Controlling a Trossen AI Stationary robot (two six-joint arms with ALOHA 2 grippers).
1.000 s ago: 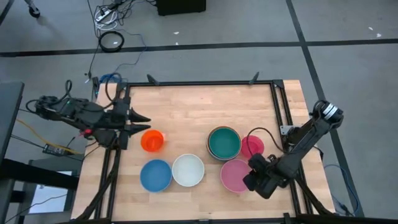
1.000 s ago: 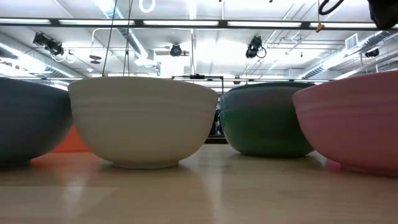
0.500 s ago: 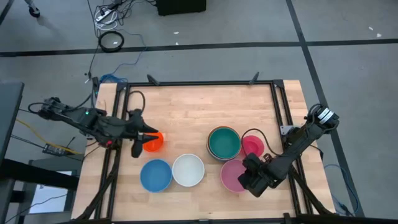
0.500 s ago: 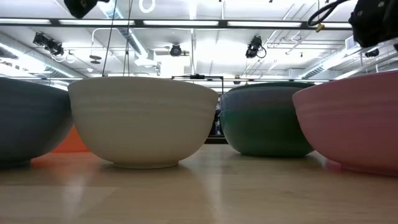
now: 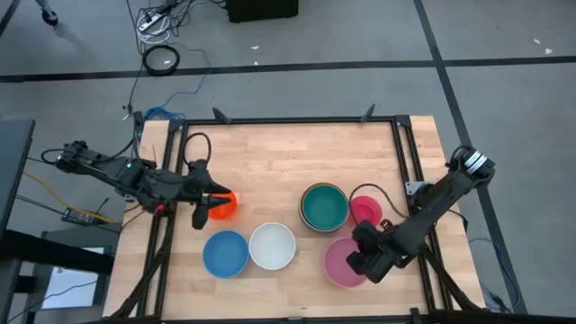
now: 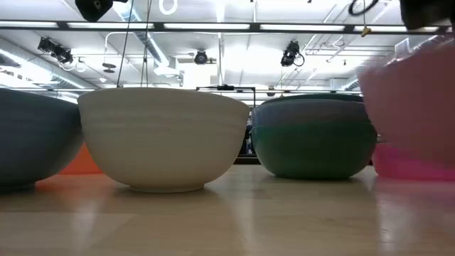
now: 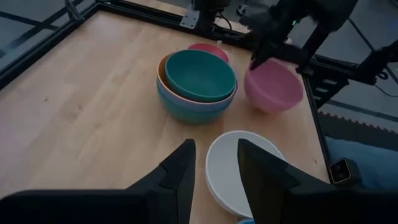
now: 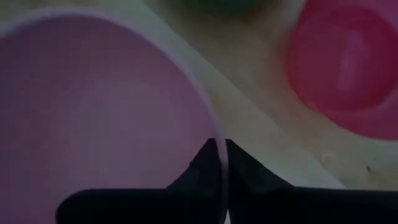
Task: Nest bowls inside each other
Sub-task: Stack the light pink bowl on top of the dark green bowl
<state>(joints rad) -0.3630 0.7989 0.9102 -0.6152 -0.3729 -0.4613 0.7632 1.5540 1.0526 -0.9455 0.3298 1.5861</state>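
My right gripper is shut on the pink bowl near the table's front right. Behind it the small magenta bowl sits on the table. Beside that is a nested stack with the teal bowl on top. The white bowl and the blue bowl stand near the front edge. My left gripper hangs open above the small red-orange bowl at the left, touching nothing. My right gripper pinches the pink bowl's rim on its right side, one finger inside the bowl and one outside. The fingers point steeply down from above. The bowl hangs tilted and looks lifted off the table.
A black frame borders the wooden table. Bare wood lies across the far half. In the low view the white bowl and the teal stack stand side by side, and the pink bowl is blurred at the right.
My right gripper has shut on the pink bowl's rim. The bowl has risen, tipped and shifted slightly toward the near edge, uncovering the magenta bowl in the low view. My left gripper has come down and moved right over the small red-orange bowl, staying open.
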